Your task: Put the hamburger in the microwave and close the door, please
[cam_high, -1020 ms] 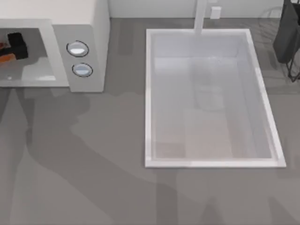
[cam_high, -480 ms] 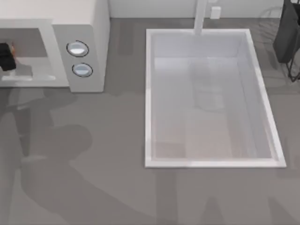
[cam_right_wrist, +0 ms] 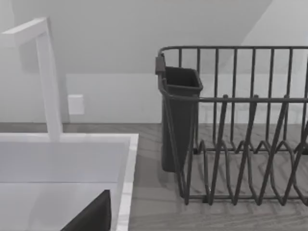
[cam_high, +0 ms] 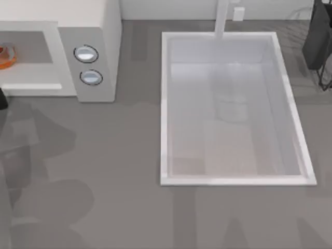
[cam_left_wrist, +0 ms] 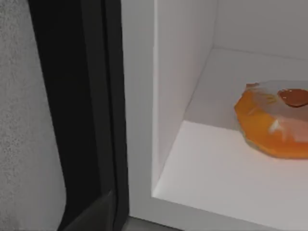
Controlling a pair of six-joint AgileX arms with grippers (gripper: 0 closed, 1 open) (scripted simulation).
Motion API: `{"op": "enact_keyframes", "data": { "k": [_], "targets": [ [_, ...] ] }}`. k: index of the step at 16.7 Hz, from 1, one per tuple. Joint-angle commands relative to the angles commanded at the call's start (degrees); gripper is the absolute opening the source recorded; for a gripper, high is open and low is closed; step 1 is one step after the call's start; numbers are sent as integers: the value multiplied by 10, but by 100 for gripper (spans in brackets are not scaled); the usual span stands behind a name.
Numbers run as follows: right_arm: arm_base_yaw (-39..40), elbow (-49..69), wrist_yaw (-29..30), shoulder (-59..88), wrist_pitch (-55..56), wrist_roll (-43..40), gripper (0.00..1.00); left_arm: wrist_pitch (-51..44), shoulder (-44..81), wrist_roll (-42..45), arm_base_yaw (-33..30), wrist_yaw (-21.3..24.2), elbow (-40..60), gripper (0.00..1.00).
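The desk [cam_high: 104, 171] carries the sink [cam_high: 165, 104] toward its right edge and the microwave [cam_high: 98, 31] at its far left corner. A rack [cam_right_wrist: 240, 144] stands at the far right corner. The hamburger [cam_left_wrist: 274, 120] lies on the microwave's floor, touching nothing else. The left arm [cam_high: 2, 98] sits at the desk's left edge, before the microwave; whether either gripper is open, I cannot tell.

grey countertop [cam_high: 114, 171] | white sink basin [cam_high: 233, 180] | dark dish rack [cam_right_wrist: 240, 139] | pale wall [cam_right_wrist: 120, 38]
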Motion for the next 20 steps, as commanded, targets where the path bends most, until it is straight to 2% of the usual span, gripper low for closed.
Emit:
{"op": "enact_keyframes", "data": {
  "k": [7, 13, 20],
  "targets": [
    [0, 0, 0, 0, 0, 0, 100, -4, 18, 7, 11, 4, -96, 100],
    [0, 0, 0, 0, 0, 0, 100, 1, 12, 6, 9, 4, -90, 100],
    [0, 0, 0, 0, 0, 0, 100, -25, -63, 5, 9, 4, -51, 100]
  ]
}}
